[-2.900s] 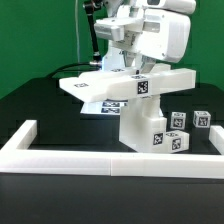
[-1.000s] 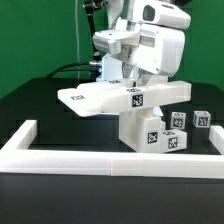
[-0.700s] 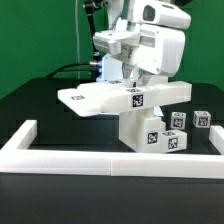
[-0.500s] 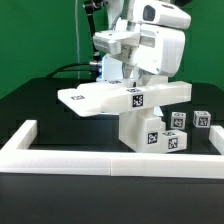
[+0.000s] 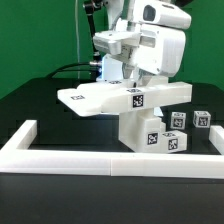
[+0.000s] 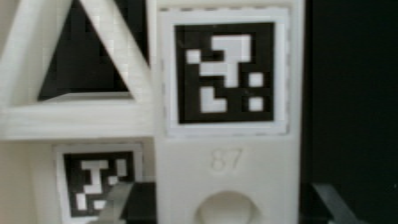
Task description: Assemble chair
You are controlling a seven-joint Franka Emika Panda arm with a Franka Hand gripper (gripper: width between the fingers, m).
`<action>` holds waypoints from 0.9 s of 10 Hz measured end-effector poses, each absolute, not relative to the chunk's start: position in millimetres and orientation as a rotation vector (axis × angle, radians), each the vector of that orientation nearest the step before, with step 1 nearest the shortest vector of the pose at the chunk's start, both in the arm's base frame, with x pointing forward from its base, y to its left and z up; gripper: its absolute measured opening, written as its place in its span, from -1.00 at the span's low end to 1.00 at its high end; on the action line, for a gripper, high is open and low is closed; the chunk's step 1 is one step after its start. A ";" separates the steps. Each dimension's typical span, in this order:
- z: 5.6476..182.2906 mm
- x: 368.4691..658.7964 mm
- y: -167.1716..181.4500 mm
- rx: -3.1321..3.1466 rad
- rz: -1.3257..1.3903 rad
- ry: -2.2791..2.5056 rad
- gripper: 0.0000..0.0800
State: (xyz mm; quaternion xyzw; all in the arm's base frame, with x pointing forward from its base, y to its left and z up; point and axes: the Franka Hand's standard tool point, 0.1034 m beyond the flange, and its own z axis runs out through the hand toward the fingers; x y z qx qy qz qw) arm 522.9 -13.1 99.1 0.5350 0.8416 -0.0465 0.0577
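A: While the gripper (image 5: 124,80) pinches the slab (image 5: 95,98), where's the chair (image 5: 150,137)?
B: Just behind the white frame's front bar, slab atop the post (image 5: 138,125). Seating step, I judge; next calls for pressing it level.

slab (image 5: 100,97) above post (image 5: 136,128), apparently gripped

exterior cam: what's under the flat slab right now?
A white tagged block stands under the slab's end at the exterior view's right, on the black table; the rest overhangs. Whether they are joined is hidden by the slab's edge.
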 end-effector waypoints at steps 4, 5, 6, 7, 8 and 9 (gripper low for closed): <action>99.6 522.0 -12.9 1.673 -0.164 2.531 -0.27; 99.3 521.9 -14.1 1.671 -0.163 2.534 -0.27; 99.2 523.4 -19.4 1.662 -0.146 2.541 -0.27; 98.9 525.5 -21.4 1.661 -0.136 2.533 -0.27; 99.0 526.6 -22.1 1.659 -0.135 2.533 -0.27; 99.2 528.1 -23.5 1.659 -0.134 2.532 -0.27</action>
